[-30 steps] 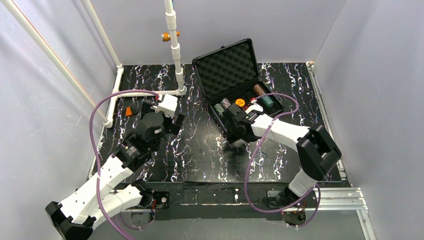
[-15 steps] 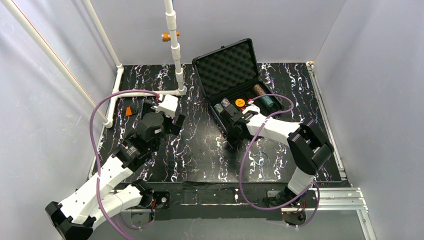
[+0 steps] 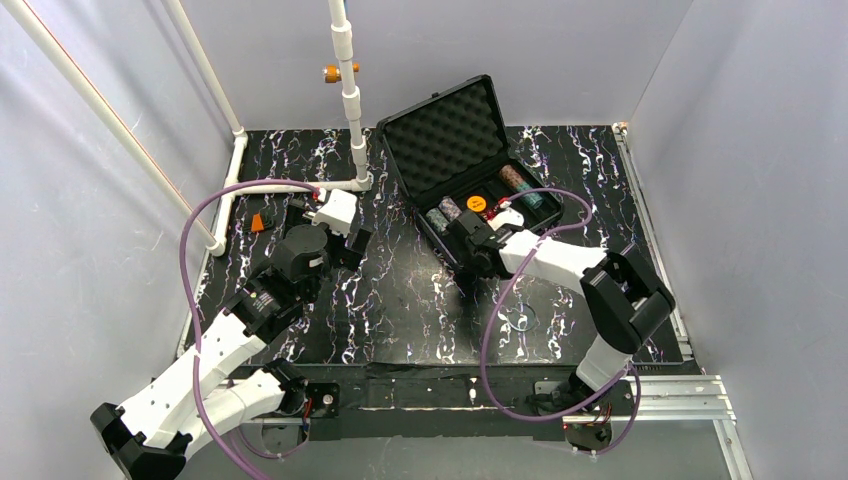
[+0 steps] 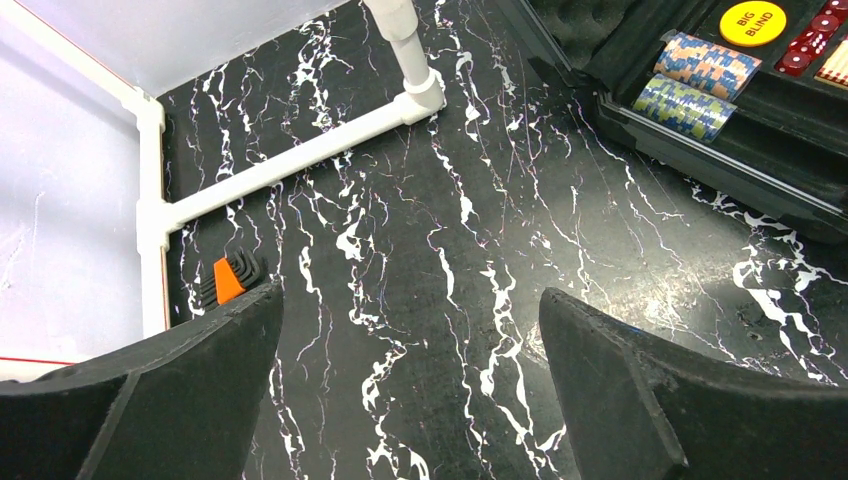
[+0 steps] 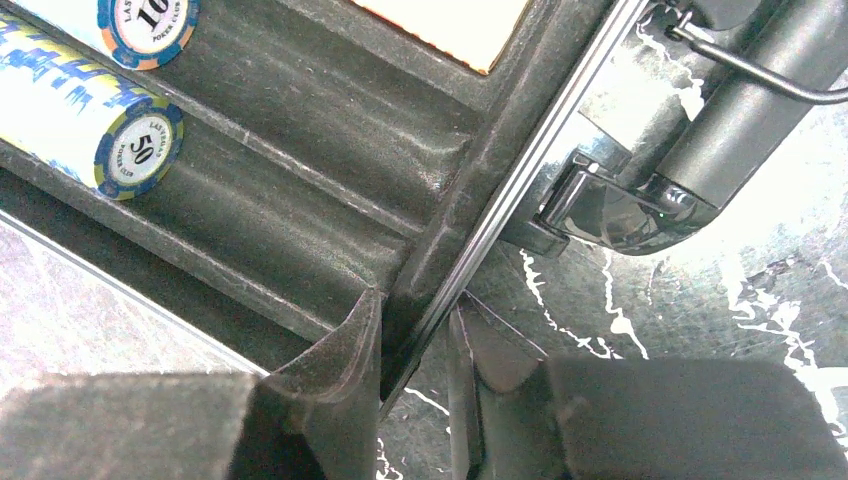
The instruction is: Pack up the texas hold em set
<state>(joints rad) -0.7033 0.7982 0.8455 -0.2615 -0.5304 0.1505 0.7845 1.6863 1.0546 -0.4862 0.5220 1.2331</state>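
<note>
The right claw (image 5: 412,312) was clamped on the front rim of the case (image 5: 480,220); the left claw (image 4: 410,300) was seen apart. The case was judged rigid, loaded and heavy; the rim was judged a thin, slippery hold.

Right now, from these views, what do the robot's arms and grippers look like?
Both the left arm and right arm have white shells joined by chunky black joints. A purple cable loops along each. The left gripper has broad, matte black wedge-shaped fingers; the right gripper has the same dark fingers, thinning to curved tips. Small white markings show on the left wrist.
</note>
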